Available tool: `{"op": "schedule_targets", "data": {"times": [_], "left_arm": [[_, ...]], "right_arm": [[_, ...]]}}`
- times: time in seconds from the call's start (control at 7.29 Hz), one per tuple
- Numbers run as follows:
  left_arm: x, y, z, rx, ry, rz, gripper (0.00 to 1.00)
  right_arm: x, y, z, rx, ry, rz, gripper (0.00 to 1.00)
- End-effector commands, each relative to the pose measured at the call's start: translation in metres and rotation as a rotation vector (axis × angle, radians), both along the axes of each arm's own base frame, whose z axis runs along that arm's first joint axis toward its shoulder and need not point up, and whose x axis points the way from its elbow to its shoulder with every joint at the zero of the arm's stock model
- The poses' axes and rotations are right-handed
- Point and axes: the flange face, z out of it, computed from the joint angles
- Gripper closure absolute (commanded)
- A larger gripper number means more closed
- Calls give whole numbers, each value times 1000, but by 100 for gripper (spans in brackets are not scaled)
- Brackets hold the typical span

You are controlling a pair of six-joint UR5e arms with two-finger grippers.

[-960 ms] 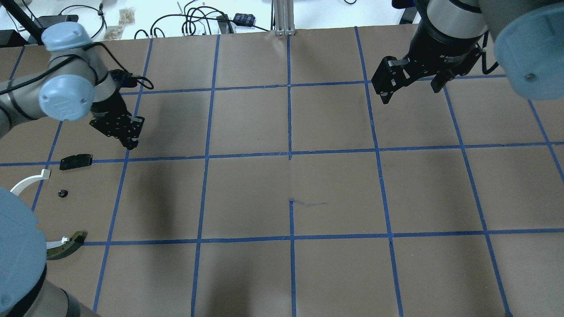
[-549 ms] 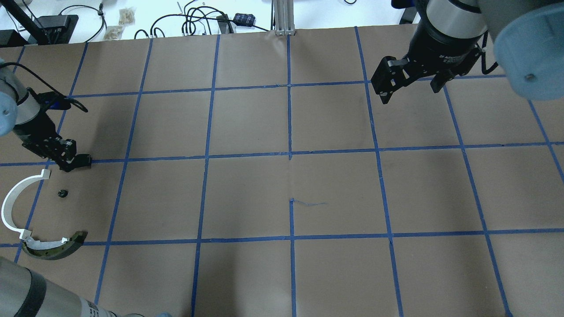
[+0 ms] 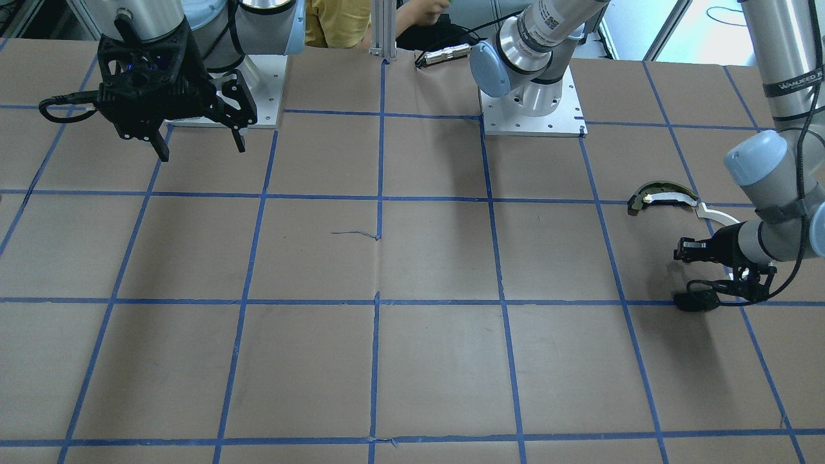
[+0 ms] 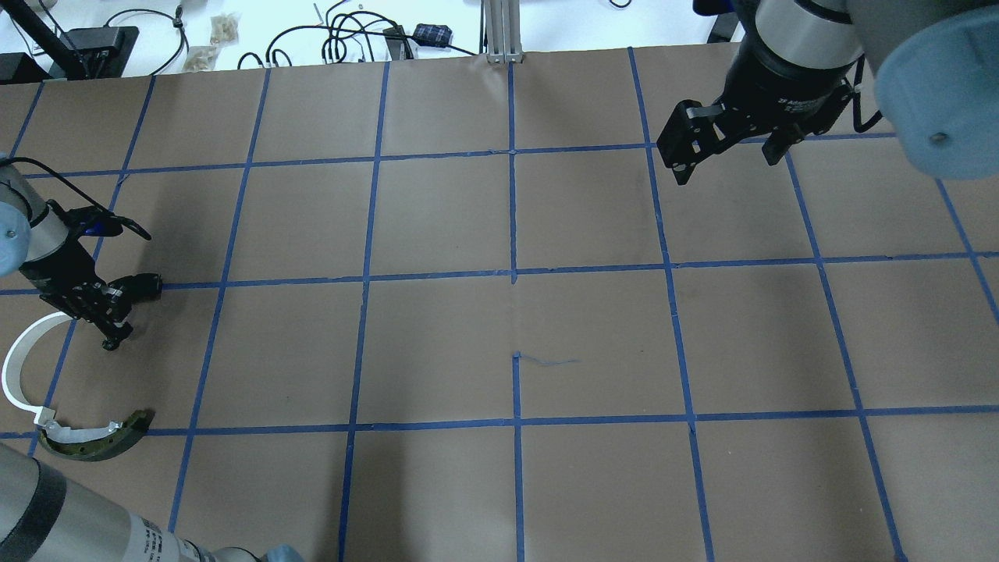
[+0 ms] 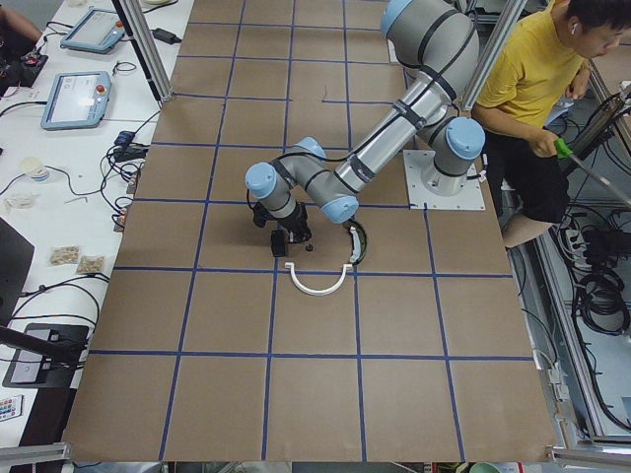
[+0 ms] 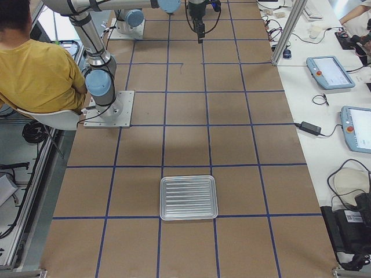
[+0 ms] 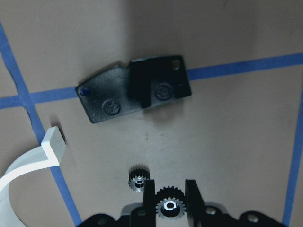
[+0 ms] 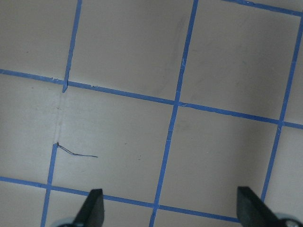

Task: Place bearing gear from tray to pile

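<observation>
In the left wrist view my left gripper (image 7: 169, 208) is shut on the bearing gear (image 7: 169, 206), a small toothed wheel with a bright bore. It hangs just over the pile. A smaller black gear (image 7: 138, 178) lies on the paper next to it. The flat black plate (image 7: 135, 90) lies beyond, and the white arc strip (image 7: 28, 163) is at the left. From overhead, the left gripper (image 4: 113, 336) is between the plate (image 4: 147, 283) and the white arc (image 4: 15, 367). The dark curved piece (image 4: 97, 441) lies nearer me. My right gripper (image 4: 727, 160) is open and empty, high at the far right.
A ribbed metal tray (image 6: 188, 197) sits near the table's right end and looks empty. The table is brown paper with a blue tape grid (image 4: 515, 273). Cables and boxes lie beyond the far edge (image 4: 351, 39). A person in a yellow shirt (image 5: 537, 79) sits behind the robot bases.
My left arm has swung left and toward me, from beyond the black plate down to the small gear in the pile. The right arm has not moved.
</observation>
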Motion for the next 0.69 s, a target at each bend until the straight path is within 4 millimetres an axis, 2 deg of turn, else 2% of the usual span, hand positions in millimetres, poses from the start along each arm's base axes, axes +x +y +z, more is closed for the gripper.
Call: {"op": "schedule_targets", "data": {"times": [0.0, 0.41, 0.55], "left_arm": [[3, 2, -7, 20, -12, -3, 100], [3, -1, -14, 17, -18, 4, 100], [4, -2, -13, 15, -21, 7, 88]], "right_arm": [[0, 0, 0, -1, -1, 0, 0], [0, 0, 0, 1, 1, 0, 0], [0, 0, 0, -1, -1, 0, 0]]}}
